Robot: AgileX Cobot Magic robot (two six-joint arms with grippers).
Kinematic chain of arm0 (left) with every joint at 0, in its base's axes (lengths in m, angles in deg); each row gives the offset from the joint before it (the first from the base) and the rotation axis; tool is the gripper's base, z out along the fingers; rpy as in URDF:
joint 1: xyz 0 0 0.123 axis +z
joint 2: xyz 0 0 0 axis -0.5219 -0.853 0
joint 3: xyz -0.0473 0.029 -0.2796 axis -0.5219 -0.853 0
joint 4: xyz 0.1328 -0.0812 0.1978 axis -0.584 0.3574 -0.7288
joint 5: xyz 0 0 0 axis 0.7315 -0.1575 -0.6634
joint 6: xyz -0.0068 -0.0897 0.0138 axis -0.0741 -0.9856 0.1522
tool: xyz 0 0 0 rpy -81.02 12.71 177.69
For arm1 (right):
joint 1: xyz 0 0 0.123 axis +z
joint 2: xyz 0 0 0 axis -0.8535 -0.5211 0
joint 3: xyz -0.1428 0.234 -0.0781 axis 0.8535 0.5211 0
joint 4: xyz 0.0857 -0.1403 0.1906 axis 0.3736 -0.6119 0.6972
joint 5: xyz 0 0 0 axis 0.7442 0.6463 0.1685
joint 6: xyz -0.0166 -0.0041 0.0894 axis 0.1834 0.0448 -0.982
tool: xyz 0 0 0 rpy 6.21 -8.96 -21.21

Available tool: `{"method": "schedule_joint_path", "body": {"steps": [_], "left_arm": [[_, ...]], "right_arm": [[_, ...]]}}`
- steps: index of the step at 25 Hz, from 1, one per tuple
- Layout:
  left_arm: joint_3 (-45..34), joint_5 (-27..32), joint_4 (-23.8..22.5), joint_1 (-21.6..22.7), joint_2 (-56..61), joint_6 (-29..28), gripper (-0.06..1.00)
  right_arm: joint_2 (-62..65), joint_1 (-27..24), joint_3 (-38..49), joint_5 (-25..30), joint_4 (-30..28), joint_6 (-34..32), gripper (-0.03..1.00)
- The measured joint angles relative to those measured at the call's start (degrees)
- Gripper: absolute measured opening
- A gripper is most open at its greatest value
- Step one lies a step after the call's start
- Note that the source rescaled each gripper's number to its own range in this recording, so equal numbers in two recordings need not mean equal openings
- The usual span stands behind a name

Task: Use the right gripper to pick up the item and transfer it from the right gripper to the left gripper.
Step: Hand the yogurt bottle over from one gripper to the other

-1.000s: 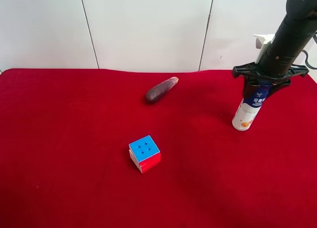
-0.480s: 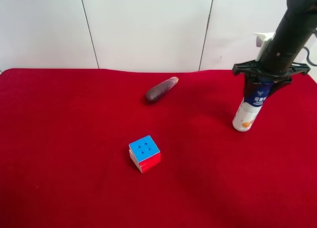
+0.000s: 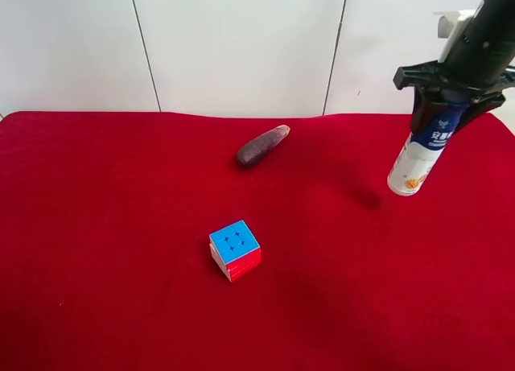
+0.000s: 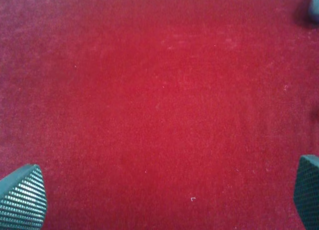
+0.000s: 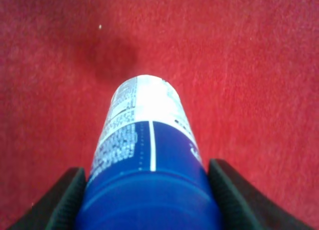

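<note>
The item is a slim white bottle [image 3: 420, 158] with a blue label, held by its upper end in the right gripper [image 3: 447, 97] at the exterior high view's right. It hangs tilted above the red cloth, with its shadow [image 3: 367, 199] on the cloth below. In the right wrist view the bottle [image 5: 147, 155] sits between the two black fingers [image 5: 67, 200], base pointing away. The left gripper [image 4: 164, 200] is open over bare red cloth; only its fingertips [image 4: 22, 197] show. The left arm is out of the exterior high view.
A multicoloured cube [image 3: 234, 249] sits near the middle of the red cloth [image 3: 121, 226]. A dark brown-purple oblong object [image 3: 261, 146] lies further back. A white panelled wall [image 3: 241, 41] stands behind the table.
The right gripper has lifted the bottle off the cloth, moving up and toward the view's right. The cube and oblong object have not moved.
</note>
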Motion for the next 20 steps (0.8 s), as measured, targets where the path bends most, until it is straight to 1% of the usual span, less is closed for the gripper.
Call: {"method": "schedule_joint_path", "body": {"steps": [9,11,12,15,20], "left_arm": [[0.0,0.0,0.0,0.0,0.0,0.0,1.0],[0.0,0.0,0.0,0.0,0.0,0.0,1.0],[0.0,0.0,0.0,0.0,0.0,0.0,1.0],[0.0,0.0,0.0,0.0,0.0,0.0,1.0],[0.0,0.0,0.0,0.0,0.0,0.06,1.0]], "right_arm": [[6.87,8.29,0.0,2.51,0.17,0.0,0.0],[7.35,9.08,0.0,2.63,0.6,0.0,0.0],[8.02,10.65,0.0,2.7,2.24,0.0,0.0],[8.58,12.57,0.0,2.7,5.99,0.64,0.0],[8.58,16.33,0.0,2.09,10.63,2.56,0.0]]}}
